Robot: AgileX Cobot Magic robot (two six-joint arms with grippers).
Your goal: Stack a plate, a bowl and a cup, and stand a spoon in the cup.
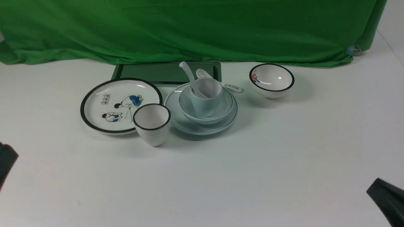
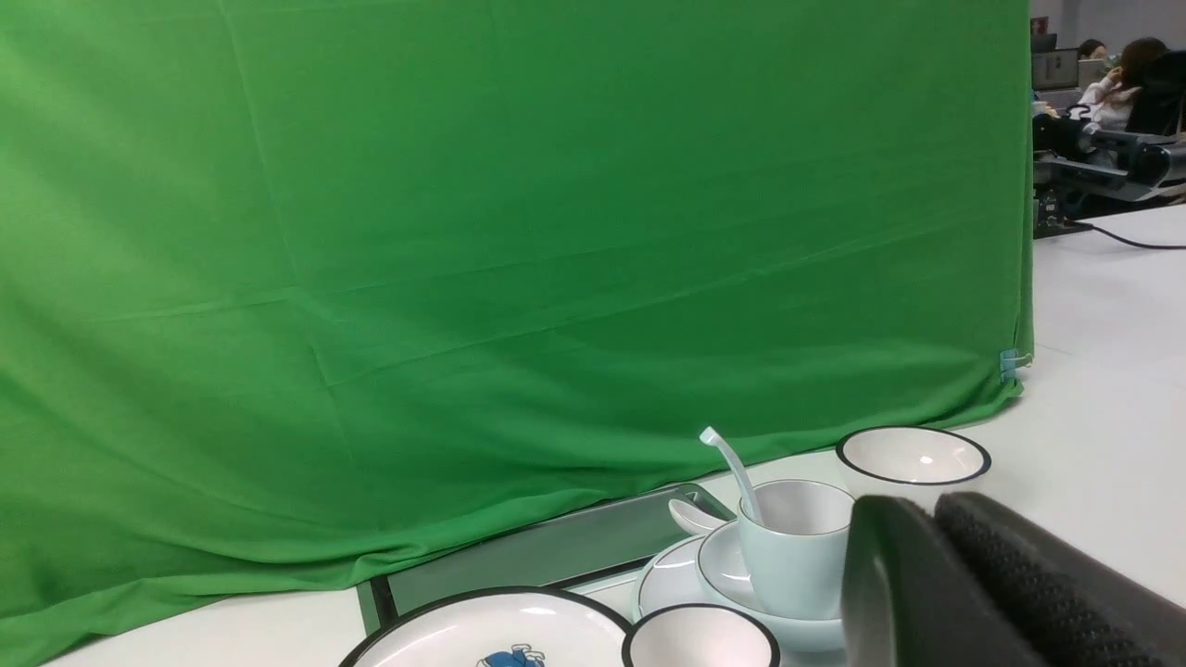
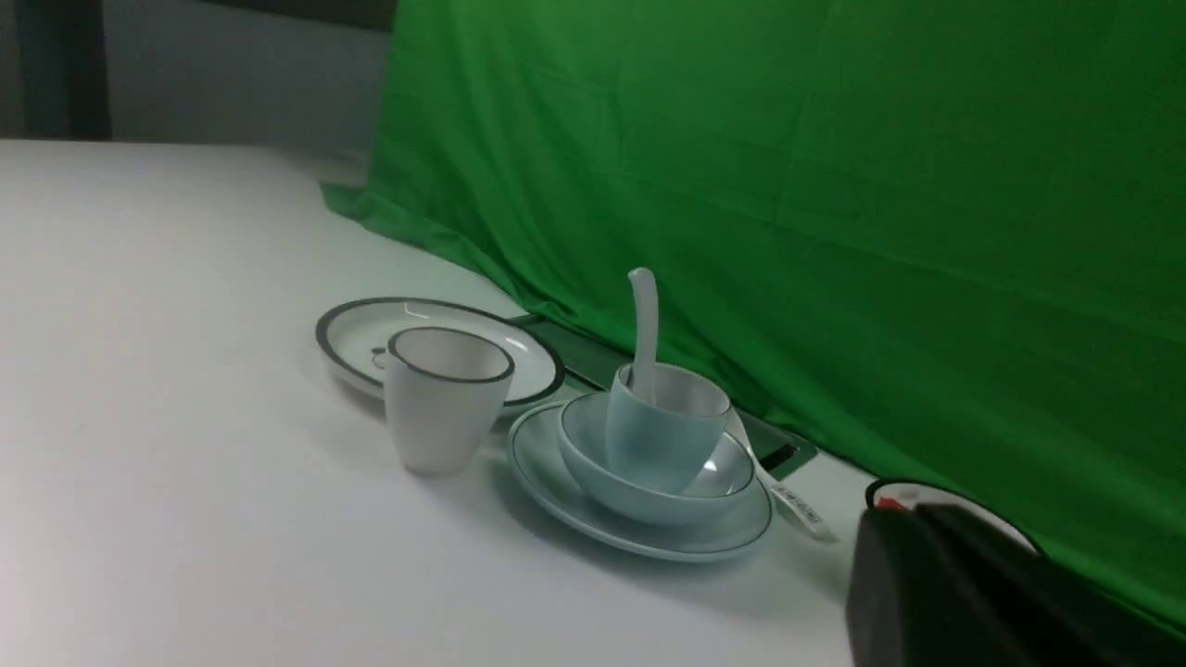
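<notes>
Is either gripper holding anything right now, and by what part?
Nothing is held. The left gripper and right gripper are both far from the spoon, which stands in the cup.

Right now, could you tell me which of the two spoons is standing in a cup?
The plain spoon, propped in the pale blue cup; the printed-handle spoon lies flat behind it.
</notes>
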